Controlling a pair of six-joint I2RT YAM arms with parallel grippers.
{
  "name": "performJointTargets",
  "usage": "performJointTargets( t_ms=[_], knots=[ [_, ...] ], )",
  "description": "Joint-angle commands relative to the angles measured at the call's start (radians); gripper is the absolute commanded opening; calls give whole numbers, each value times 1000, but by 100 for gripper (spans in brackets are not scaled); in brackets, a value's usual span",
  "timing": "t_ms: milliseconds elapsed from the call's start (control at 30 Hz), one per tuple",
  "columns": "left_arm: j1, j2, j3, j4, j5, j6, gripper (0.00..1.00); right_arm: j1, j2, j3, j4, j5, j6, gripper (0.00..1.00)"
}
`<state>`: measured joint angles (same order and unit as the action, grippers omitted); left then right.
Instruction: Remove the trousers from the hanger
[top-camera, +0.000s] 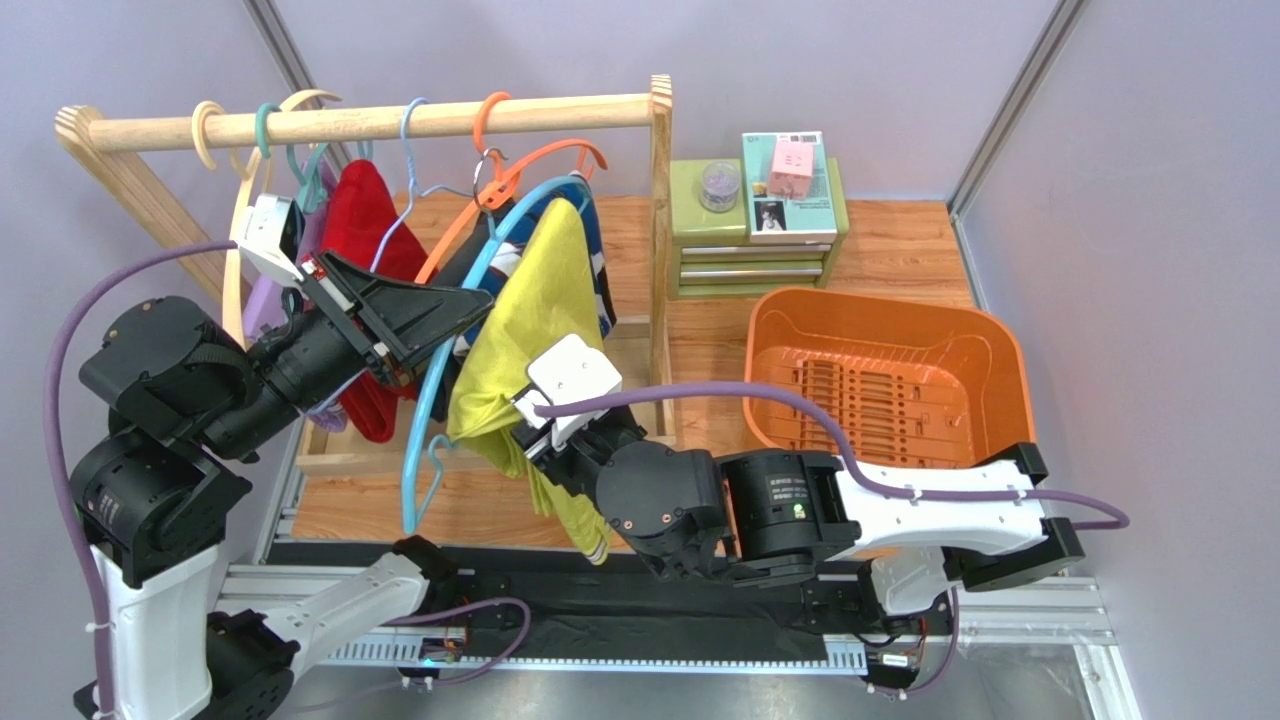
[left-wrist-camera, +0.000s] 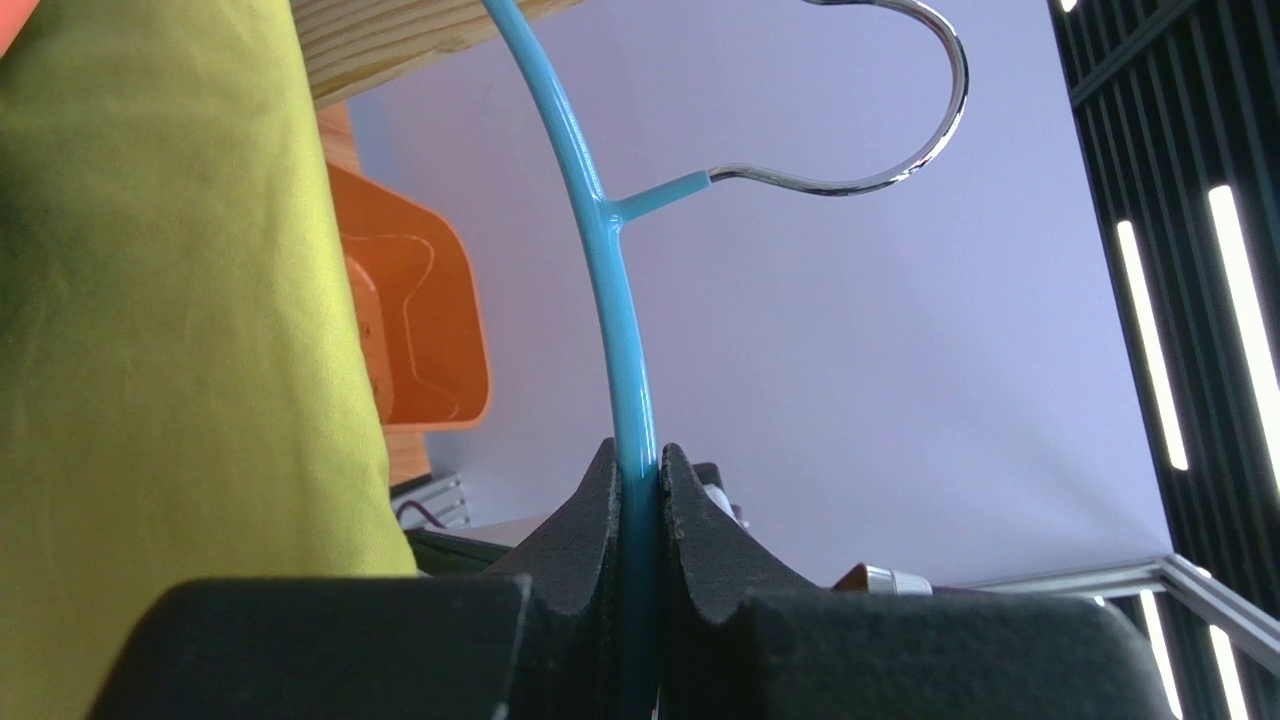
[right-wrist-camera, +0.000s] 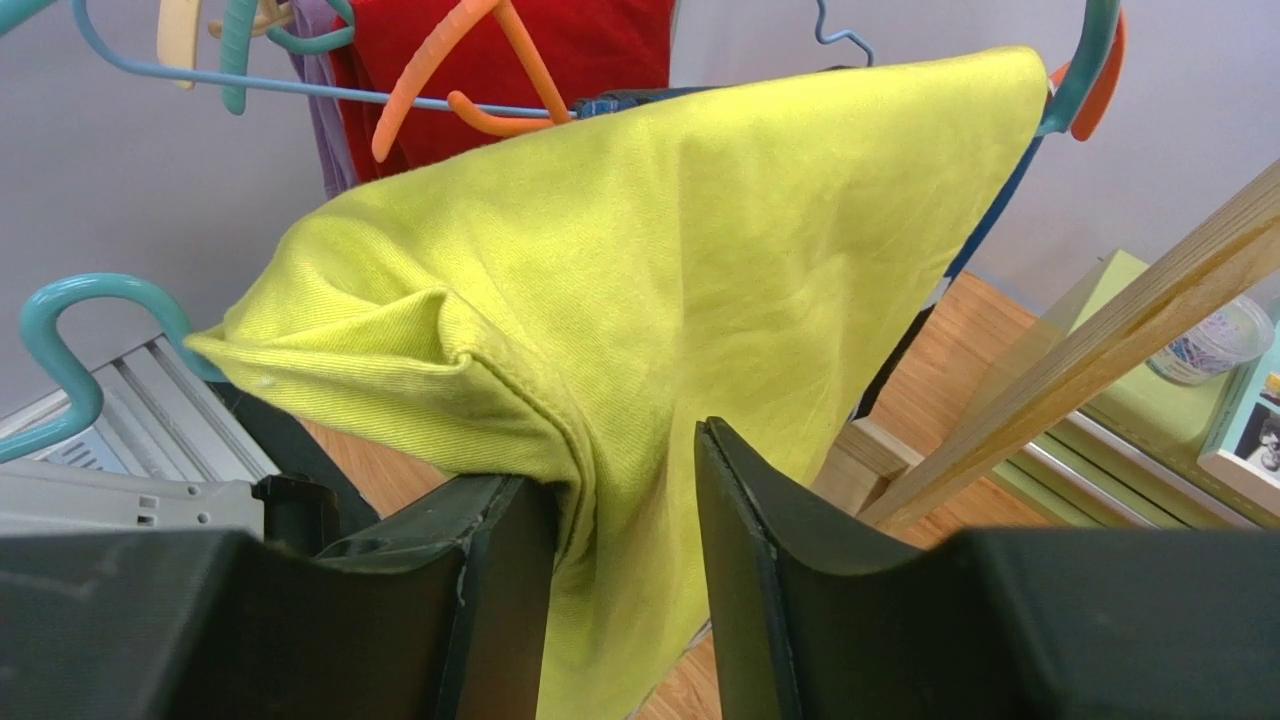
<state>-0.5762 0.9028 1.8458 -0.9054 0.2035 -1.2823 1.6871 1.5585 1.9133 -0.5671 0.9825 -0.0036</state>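
The yellow-green trousers hang draped over a blue hanger in front of the wooden rack. Navy printed trousers show just behind them. My left gripper is shut on the blue hanger's thin arm, which runs up between its pads. My right gripper sits low at the yellow-green cloth. A fold of that cloth hangs between its jaws. The left finger touches the fold, and a gap remains beside the right finger.
A wooden rail carries several more hangers and a red garment. An orange basket stands at the right. Behind it is a stack of green boxes. The rack's upright post stands close to the trousers.
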Motion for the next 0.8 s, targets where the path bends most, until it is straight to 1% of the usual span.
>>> performJointTargets(
  t_ms=[0, 67, 133, 267, 367, 400, 500, 667, 733, 767],
  knots=[
    [-4, -15, 49, 161, 53, -15, 0, -15, -35, -2, 23, -10, 45, 44],
    [-4, -10, 52, 161, 53, -14, 0, -17, -22, 15, 13, -24, 48, 45],
    [-4, -10, 55, 161, 53, -17, 0, -15, 5, 33, 6, -39, 51, 50],
    [-4, -4, 62, 165, 59, -18, 0, -15, 37, 61, 3, -70, 57, 57],
    [-4, 4, 67, 166, 65, -20, 0, -15, 55, 73, 13, -91, 56, 66],
    [-4, 2, 70, 166, 68, -20, 0, -15, 66, 75, 18, -87, 57, 70],
    [-4, 7, 75, 165, 74, -17, 0, -17, 86, 82, 41, -45, 48, 77],
    [-4, 8, 78, 168, 80, -15, 0, -33, 132, 112, 62, 25, 62, 80],
    [-4, 10, 79, 168, 82, -15, 0, -35, 146, 118, 67, 5, 65, 83],
    [-4, 11, 79, 169, 83, -14, 0, -35, 150, 119, 65, -1, 73, 88]
  ],
)
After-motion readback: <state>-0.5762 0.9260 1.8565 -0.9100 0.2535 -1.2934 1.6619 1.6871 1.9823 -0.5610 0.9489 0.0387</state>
